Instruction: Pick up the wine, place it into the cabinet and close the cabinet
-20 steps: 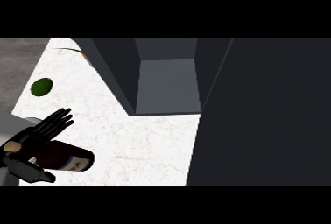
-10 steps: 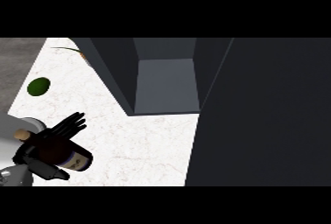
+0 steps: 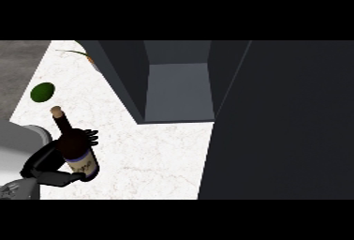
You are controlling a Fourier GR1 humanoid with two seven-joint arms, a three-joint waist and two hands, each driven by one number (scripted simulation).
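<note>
We are grasping the wine bottle (image 3: 72,149) in our left hand (image 3: 52,164) near the tabletop's (image 3: 152,150) left edge; the cabinet (image 3: 178,89) is standing open.

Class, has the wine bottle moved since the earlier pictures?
Yes. The wine bottle, held in the left hand, has tipped to a slant; its cork now points toward the green fruit.

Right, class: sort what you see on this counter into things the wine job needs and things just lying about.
Needed for the job:
- wine bottle, held in the left robot hand
- cabinet, standing open
- cabinet door

Lying about:
- green round fruit
- thin orange-tipped item by the counter's far edge
</note>
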